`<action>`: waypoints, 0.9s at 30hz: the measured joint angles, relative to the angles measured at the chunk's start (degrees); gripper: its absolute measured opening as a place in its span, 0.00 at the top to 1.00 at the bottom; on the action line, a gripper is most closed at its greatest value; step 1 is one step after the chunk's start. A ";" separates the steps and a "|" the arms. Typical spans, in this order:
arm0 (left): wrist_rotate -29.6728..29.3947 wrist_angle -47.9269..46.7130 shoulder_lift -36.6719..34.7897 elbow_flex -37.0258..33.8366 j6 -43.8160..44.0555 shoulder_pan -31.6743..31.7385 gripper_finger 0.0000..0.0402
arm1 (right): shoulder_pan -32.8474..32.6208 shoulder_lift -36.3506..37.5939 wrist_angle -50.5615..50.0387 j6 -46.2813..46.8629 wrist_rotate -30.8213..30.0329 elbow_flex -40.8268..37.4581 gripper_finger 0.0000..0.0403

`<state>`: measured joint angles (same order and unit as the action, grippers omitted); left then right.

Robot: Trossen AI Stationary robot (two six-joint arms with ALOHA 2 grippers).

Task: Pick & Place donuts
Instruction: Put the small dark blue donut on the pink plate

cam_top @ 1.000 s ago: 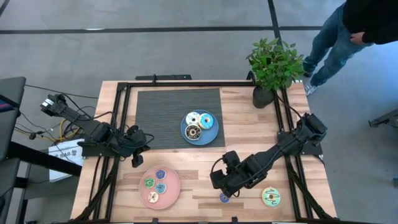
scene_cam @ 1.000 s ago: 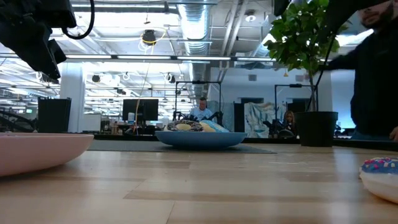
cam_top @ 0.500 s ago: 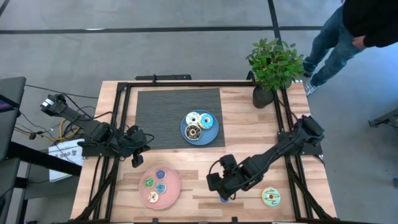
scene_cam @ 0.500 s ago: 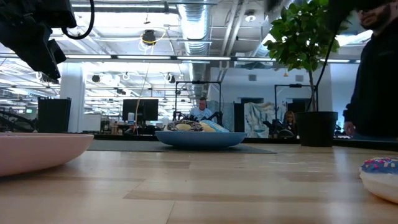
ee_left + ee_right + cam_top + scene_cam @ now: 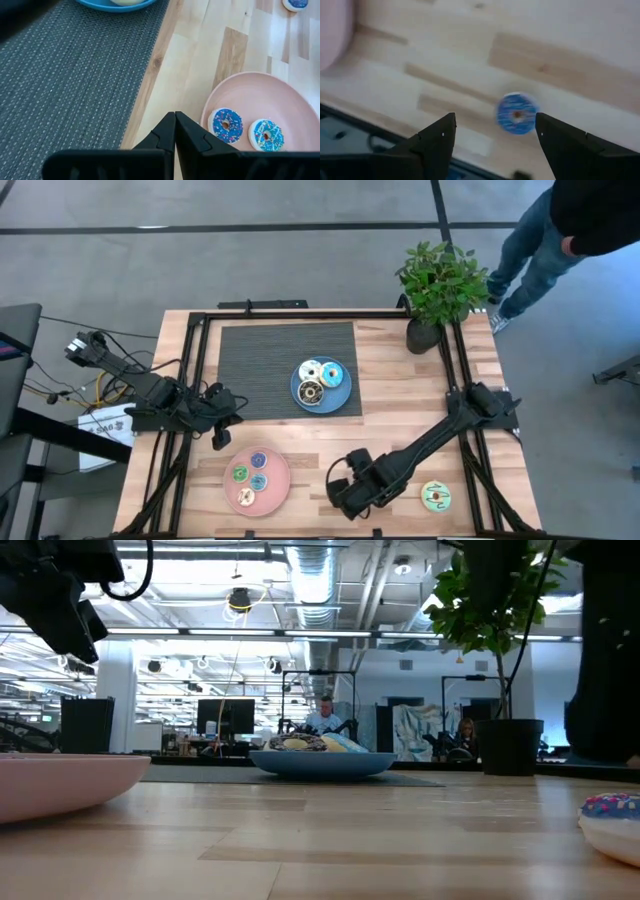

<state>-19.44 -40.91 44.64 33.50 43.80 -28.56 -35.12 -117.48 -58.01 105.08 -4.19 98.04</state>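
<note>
A small blue donut (image 5: 517,114) lies on the wooden table near its front edge. My right gripper (image 5: 495,118) hangs open above it, pointing down, one finger on either side; in the high view the hand (image 5: 350,492) hides this donut. A yellow-green donut (image 5: 435,496) lies on the table to its right. The blue plate (image 5: 343,398) holds three larger donuts, the pink plate (image 5: 279,491) several small ones. My left gripper (image 5: 220,432) is shut and holds nothing, raised at the left, beyond the pink plate (image 5: 260,95).
A dark ribbed mat (image 5: 260,365) lies under the blue plate at the back. A potted plant (image 5: 437,285) stands at the far right corner. A person (image 5: 560,230) stands beyond the table's right rear. Black frame rails run along both sides.
My right gripper has moved toward the table's near edge and a little left, sinking and tipping steeper until it covers the small blue donut in the high view. Its fingers stay apart. The donuts and plates have not moved.
</note>
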 joint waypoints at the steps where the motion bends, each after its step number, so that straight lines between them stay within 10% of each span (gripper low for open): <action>1: -0.47 0.00 0.00 0.00 0.01 -0.02 1.00 | -0.04 -0.40 0.41 0.28 0.23 0.08 0.34; 27: -2.03 0.87 0.00 0.00 0.03 -0.02 1.00 | -1.66 -6.59 0.39 5.92 6.87 -0.04 0.34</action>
<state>-21.47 -40.03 44.64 33.50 43.83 -28.58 -36.77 -124.07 -57.63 110.99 2.68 98.00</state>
